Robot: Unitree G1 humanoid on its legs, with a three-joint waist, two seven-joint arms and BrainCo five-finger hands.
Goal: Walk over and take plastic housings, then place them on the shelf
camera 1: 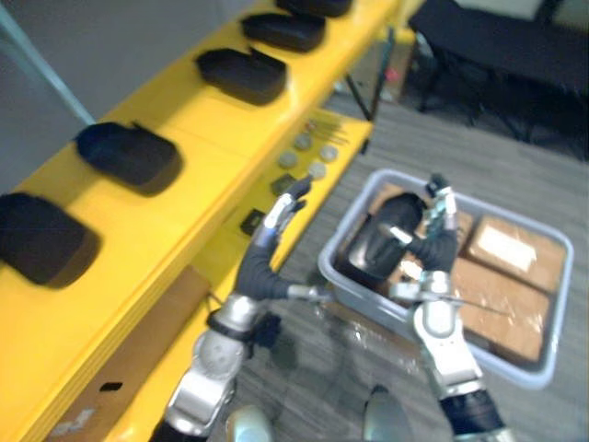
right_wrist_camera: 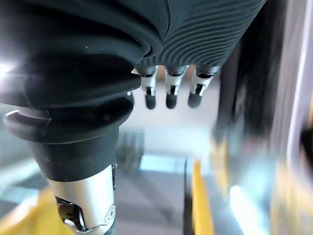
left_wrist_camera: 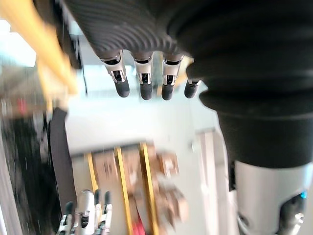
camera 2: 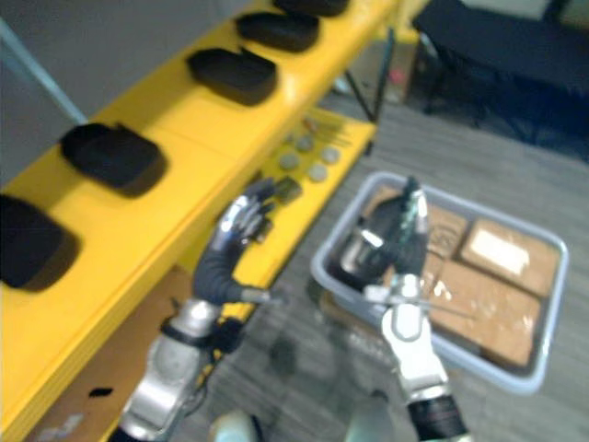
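Black housings [camera 1: 129, 157] line the yellow shelf [camera 1: 184, 216]; another housing [camera 1: 373, 244] waits in the grey bin [camera 1: 329, 265], with left hand [camera 1: 279, 219] and right hand [camera 1: 440, 226] spread, empty.

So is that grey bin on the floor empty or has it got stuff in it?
Not empty. The grey bin holds one black housing at one end, with brown boxes beside it.

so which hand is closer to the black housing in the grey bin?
Right: the right hand is over the bin beside the housing; left hand is outside it, by the yellow shelf.
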